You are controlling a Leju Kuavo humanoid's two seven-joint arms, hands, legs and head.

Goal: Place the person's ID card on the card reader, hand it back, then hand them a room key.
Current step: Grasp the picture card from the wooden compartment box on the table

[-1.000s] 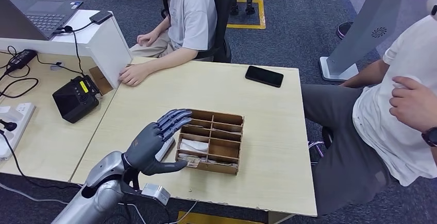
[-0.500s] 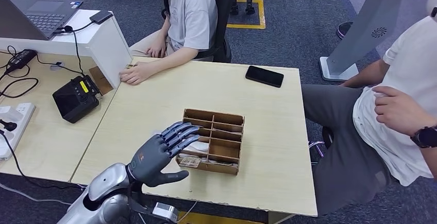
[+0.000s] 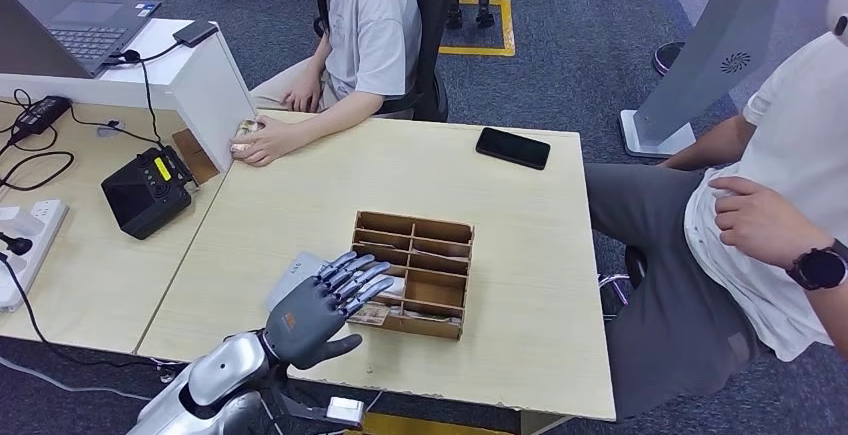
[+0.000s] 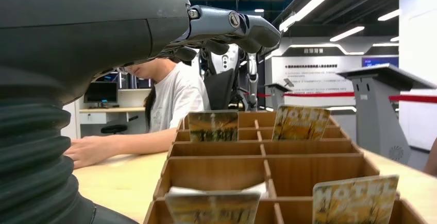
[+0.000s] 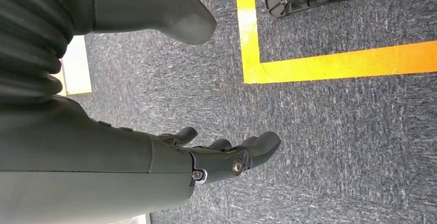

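Hovering left robot hand (image 3: 318, 305) beside card box (image 3: 440, 277).

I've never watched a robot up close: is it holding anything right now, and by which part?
Nothing is held. The left hand hovers open by the wooden box; the right hand hangs empty above the floor.

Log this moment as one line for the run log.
left hand: open, over wooden card box | right hand: open, hanging over floor | white card reader on table
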